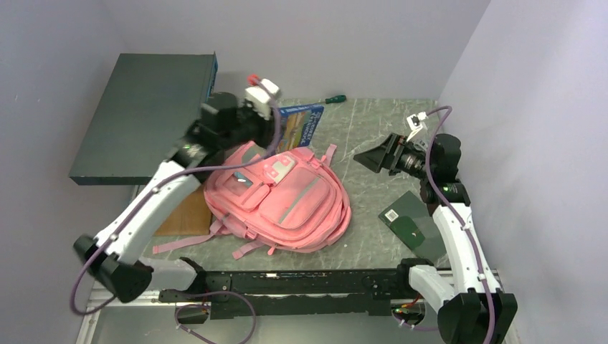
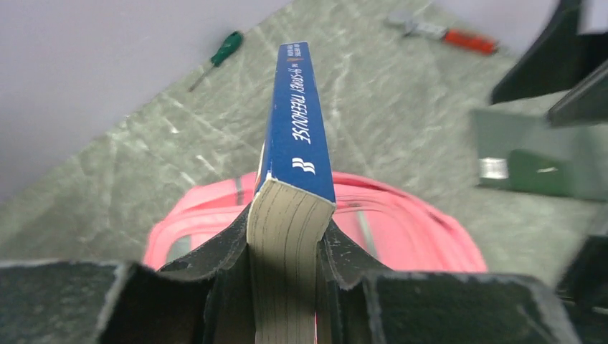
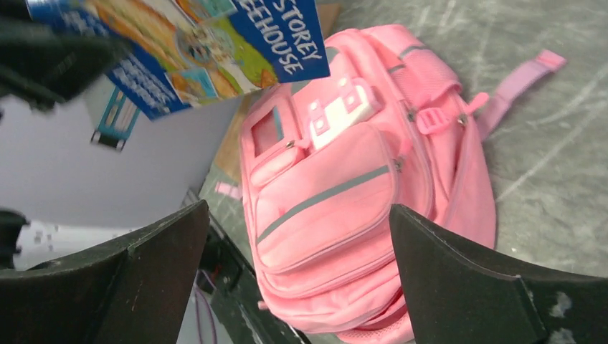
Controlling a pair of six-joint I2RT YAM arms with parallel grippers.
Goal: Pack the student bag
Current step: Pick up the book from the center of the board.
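The student bag (image 1: 287,201) is a pink backpack lying front-up in the middle of the table, with grey-trimmed pockets and a white label patch. My left gripper (image 1: 271,107) is shut on a thick blue paperback book (image 1: 302,123) and holds it edge-up in the air above the bag's far end. In the left wrist view the book (image 2: 297,129) sits between the fingers of the gripper (image 2: 287,240), with the bag's pink top (image 2: 409,222) below. My right gripper (image 1: 369,158) is open and empty, right of the bag and facing it (image 3: 337,215). The book (image 3: 215,43) shows at top left there.
A green screwdriver (image 1: 335,99) lies at the far edge. A dark green notebook (image 1: 412,221) lies at the right, under the right arm. A large dark box (image 1: 143,115) stands at the left. A brown board (image 1: 183,215) lies left of the bag. A red-handled tool (image 2: 466,39) lies beyond.
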